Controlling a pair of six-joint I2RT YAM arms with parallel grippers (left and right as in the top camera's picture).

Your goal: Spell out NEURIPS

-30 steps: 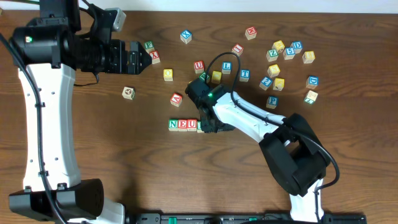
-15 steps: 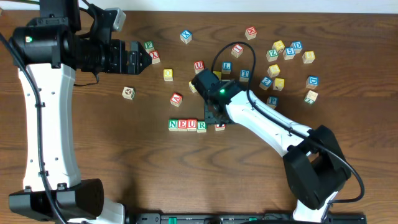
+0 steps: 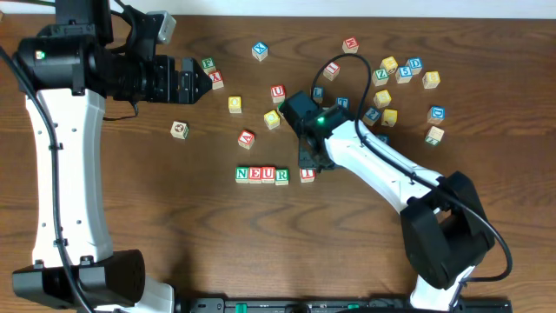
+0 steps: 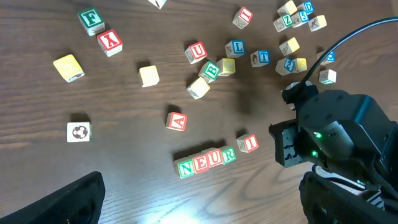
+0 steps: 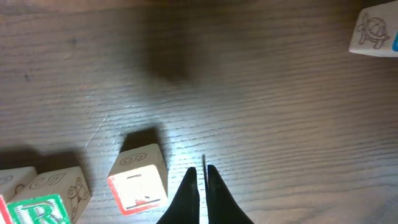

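Cubes green N [image 3: 241,175], red E [image 3: 255,175], U [image 3: 268,175] and green R [image 3: 281,176] stand touching in a row. The red I cube [image 3: 307,174] sits a small gap to the right of R. My right gripper [image 3: 311,163] hovers just above and beside the I cube. In the right wrist view the right gripper [image 5: 204,186] is shut and empty, with the I cube [image 5: 138,180] just left of it and R [image 5: 50,200] at the lower left. My left gripper [image 3: 201,83] is open and high at the upper left. The blue P cube is mostly hidden by my right arm.
Loose cubes lie above the row: red A [image 3: 247,137], a second red U [image 3: 277,91], yellow cubes [image 3: 234,103], a ball-picture cube [image 3: 180,129], green F [image 3: 208,63] and a second red A [image 3: 216,79]. A cluster of several cubes [image 3: 395,74] lies at the upper right.
My right gripper has drawn back up and to the right from the row's right end, leaving the I cube standing just right of R. The left arm has not moved.
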